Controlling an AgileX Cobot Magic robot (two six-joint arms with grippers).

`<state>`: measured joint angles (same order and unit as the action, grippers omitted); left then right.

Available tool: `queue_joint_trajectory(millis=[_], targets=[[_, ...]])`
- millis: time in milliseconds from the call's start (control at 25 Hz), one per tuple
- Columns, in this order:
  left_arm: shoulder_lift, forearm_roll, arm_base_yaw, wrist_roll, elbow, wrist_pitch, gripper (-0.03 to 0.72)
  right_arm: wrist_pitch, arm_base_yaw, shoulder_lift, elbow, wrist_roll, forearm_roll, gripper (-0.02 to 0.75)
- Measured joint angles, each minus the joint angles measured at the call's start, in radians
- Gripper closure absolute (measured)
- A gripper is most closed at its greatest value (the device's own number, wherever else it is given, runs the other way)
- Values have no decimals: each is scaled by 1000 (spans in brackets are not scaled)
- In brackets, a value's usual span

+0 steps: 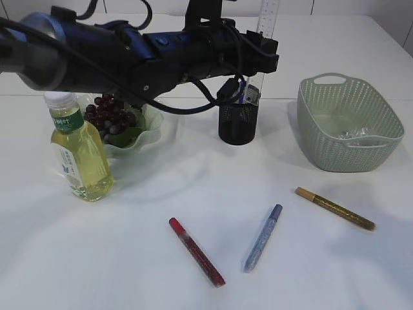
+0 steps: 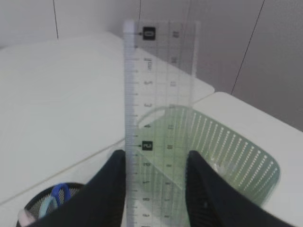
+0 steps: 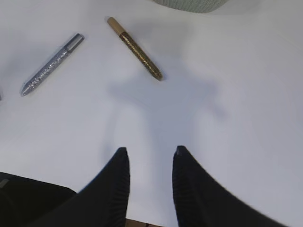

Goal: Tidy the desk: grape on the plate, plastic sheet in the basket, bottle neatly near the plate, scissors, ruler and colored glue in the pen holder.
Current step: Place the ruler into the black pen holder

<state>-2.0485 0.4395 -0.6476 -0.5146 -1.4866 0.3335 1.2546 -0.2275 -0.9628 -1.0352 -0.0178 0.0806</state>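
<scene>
Boxed "0" and "5" on the clear ruler [image 2: 158, 118]; bottle [image 1: 80, 152] label unreadable.

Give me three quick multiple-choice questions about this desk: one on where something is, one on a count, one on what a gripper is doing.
1. Where are the grapes?
A. in the basket
B. on the plate
C. beside the pens

2. How many glue pens lie on the table?
A. one
B. two
C. three

3. What is the left gripper doing?
A. holding the ruler
B. open and empty
C. holding the bottle

Answers:
1. B, they sit on the green plate behind the bottle.
2. C, a red, a silver and a gold one.
3. A, its fingers clamp the clear ruler upright above the pen holder.
</scene>
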Motion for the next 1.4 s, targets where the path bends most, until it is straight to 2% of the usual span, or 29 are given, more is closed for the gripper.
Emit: queue_joint_trajectory(millis=[160,480,1200,1400], targets=[[-51,-1,35,35,1,167,413,0,0,0,0,0,24,478],[-100,-77,96,110,1,334,413,0,0,0,0,0,55,478],[-279,-117,104,161,-230,325,413,0,0,0,0,0,62,478],[-310,-131,108,163,-253,295,413,0,0,0,0,0,65,478]])
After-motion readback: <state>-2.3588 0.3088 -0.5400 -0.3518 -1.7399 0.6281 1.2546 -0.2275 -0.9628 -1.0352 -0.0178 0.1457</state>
